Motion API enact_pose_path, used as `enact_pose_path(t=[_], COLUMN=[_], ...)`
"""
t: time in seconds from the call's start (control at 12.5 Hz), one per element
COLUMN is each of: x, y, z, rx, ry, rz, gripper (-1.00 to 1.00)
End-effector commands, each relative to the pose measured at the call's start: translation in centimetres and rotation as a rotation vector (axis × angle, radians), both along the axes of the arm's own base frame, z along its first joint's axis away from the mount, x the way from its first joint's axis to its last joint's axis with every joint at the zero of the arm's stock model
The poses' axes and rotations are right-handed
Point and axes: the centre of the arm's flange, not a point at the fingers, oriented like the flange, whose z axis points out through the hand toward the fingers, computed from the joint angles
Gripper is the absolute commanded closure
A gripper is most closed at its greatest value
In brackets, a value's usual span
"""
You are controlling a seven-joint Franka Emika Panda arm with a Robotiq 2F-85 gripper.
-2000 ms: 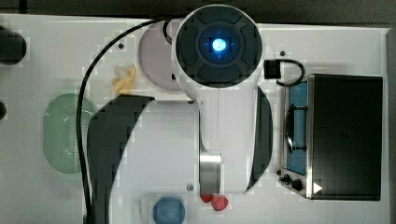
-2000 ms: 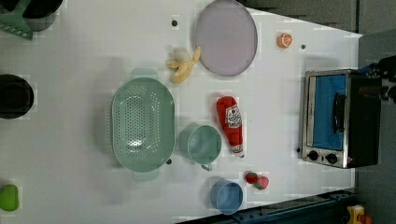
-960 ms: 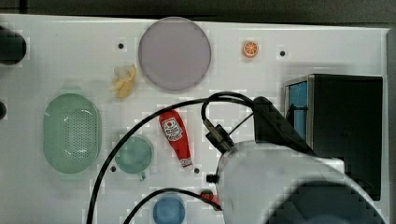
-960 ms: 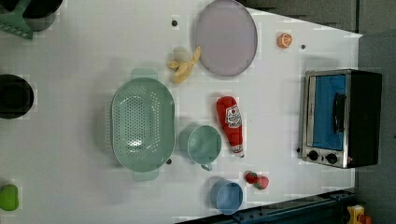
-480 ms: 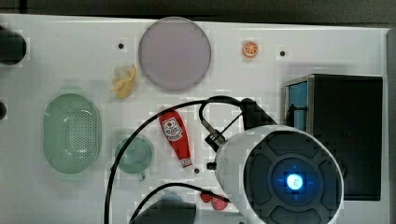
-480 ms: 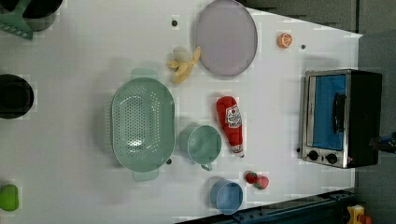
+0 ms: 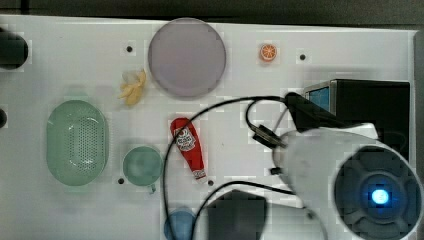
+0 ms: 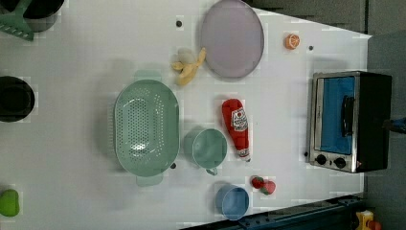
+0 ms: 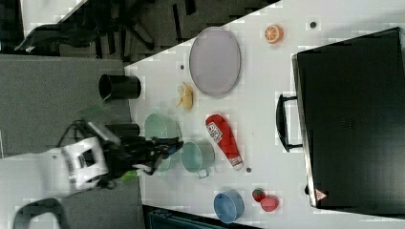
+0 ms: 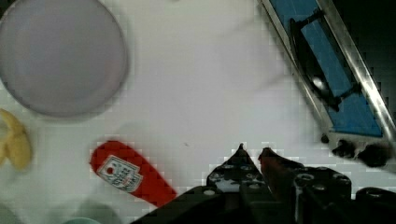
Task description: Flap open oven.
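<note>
Though near jaws, oven (image 10: 343, 88) apart (untouched).

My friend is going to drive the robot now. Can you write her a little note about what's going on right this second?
Hand: the fingertips sit close together, nearly shut, holding nothing. It hovers over bare table between the ketchup bottle and the oven, not touching either.
Oven: it stands at the left view's right end of the table. Its blue glass door is shut, and the dark bar handle is free.
Done: the arm has been brought near the oven front.
Left: spread the fingers, reach the handle, grip it, and flap the door open.
</note>
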Motion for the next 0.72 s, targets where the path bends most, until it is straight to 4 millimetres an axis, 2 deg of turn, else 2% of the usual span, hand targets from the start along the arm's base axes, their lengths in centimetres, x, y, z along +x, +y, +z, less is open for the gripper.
enact_pose_path(t=[0.08,0.48,0.72], x=[-1.0,-0.5,-0.1], y=[-3.0,-7.8,-11.1], z=[-3.6,-7.9,-10.5], rx=[0.004,-0.047,-0.070], ry=[0.028,0.024,0.016], rz=[0.197,0.371,0.382], gripper=[0.65,0.65,0.65])
